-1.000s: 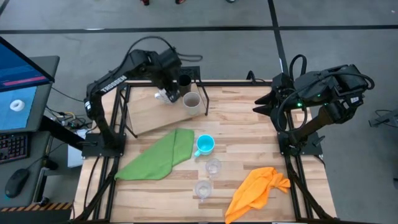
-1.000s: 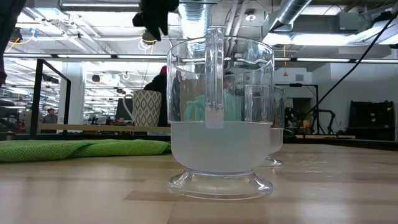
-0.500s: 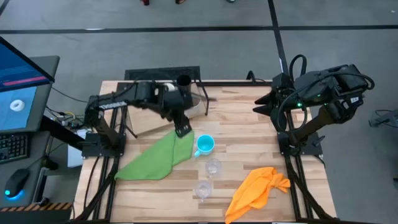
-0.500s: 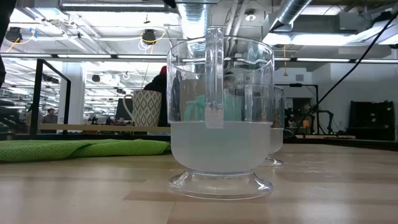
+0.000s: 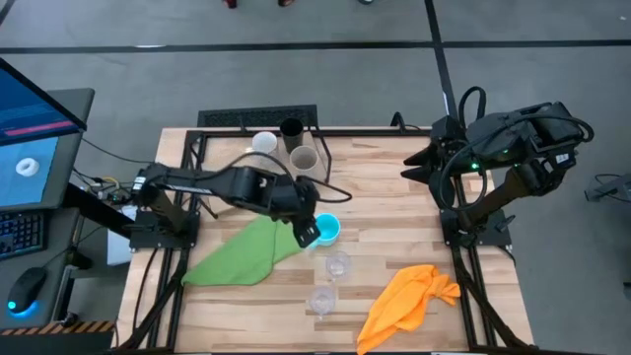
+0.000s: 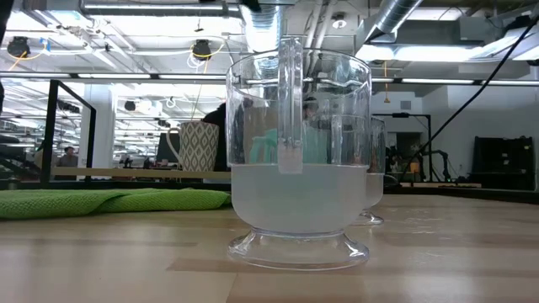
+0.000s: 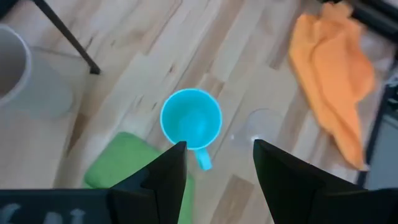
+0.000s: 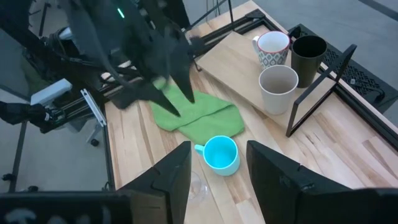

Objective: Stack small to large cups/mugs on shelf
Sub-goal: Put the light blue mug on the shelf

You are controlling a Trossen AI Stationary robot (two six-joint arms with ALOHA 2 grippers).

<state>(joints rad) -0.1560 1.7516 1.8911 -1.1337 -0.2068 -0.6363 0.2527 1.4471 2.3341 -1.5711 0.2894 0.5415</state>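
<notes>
Left tool (image 7: 214, 158) is moving in well above the blue mug (image 5: 326, 229), fingers spread and holding nothing, so this looks like the reach for the next pickup. Next it needs to drop and close on the rim or handle. Mug's bright blue, upright, empty, on the table beside the green cloth (image 5: 246, 249). Farther back, three cups already sit on the shelf (image 5: 232, 166). Right tool (image 8: 217, 162) waits off to the side, also spread.
</notes>
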